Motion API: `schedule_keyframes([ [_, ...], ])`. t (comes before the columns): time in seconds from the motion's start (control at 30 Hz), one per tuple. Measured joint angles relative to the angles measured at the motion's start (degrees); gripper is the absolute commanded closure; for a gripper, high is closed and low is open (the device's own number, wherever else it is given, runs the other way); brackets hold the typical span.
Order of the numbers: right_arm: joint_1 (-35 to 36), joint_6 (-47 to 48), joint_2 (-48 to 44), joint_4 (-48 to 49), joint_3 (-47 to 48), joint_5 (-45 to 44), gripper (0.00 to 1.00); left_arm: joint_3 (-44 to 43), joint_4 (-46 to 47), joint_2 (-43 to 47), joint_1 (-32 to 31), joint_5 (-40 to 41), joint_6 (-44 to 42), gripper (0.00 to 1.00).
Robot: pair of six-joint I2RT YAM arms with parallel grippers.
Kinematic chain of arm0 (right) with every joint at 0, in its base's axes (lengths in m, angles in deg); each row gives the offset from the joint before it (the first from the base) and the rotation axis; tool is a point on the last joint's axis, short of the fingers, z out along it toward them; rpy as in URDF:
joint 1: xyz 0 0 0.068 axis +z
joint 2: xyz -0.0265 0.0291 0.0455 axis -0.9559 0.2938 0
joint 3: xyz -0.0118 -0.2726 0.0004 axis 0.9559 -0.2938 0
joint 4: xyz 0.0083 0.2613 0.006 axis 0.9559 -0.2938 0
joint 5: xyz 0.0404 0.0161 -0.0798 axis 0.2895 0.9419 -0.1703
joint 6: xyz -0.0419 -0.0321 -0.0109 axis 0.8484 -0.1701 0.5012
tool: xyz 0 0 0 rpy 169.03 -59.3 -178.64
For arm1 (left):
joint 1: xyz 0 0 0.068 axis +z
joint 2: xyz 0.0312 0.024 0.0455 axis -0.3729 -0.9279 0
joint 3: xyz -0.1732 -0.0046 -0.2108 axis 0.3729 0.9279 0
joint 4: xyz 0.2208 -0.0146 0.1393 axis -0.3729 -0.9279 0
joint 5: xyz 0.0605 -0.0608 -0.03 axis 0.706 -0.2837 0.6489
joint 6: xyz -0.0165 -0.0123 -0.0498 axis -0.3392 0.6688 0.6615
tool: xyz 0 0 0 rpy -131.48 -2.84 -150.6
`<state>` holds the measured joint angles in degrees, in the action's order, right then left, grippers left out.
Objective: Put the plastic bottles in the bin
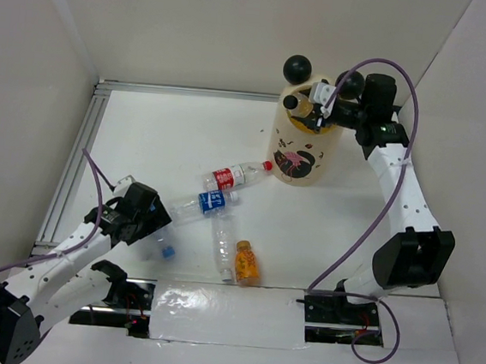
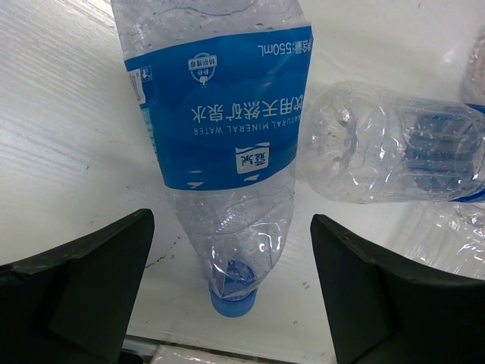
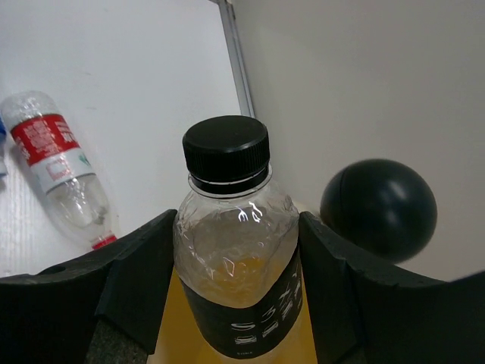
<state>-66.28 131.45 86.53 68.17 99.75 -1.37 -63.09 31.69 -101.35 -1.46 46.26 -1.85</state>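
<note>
The right gripper (image 3: 236,262) is clamped on a clear, black-capped plastic bottle (image 3: 227,205) over the tall cream printed bin (image 1: 302,153), beside its black ball ear (image 3: 379,208). Released off-centre, it could hit the rim and tumble out. The left gripper (image 2: 231,280) stands with jaws apart astride a lying blue-labelled clear bottle (image 2: 227,114), which could roll away.

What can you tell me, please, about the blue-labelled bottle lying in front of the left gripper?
The blue-labelled bottle is clear, dented plastic, apparently empty, with a blue wrap label in white print and a blue cap. It lies on its side on the white table, cap end toward the left gripper, whose open fingers flank its neck without touching. Another clear bottle lies beside it.
</note>
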Motion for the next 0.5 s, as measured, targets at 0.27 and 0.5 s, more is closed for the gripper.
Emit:
schedule_keyframes([
  [0.27, -3.4, 2.0, 1.0, -0.6, -0.6, -0.4, 0.0, 0.0, 0.1, -0.5, -0.5, 0.0, 0.0, 0.03],
  [0.5, -4.0, -0.4, 0.1, -1.4, -0.6, 2.6, 0.01, -0.4, 0.0, -2.0, -0.5, 0.3, -0.3, 0.03],
])
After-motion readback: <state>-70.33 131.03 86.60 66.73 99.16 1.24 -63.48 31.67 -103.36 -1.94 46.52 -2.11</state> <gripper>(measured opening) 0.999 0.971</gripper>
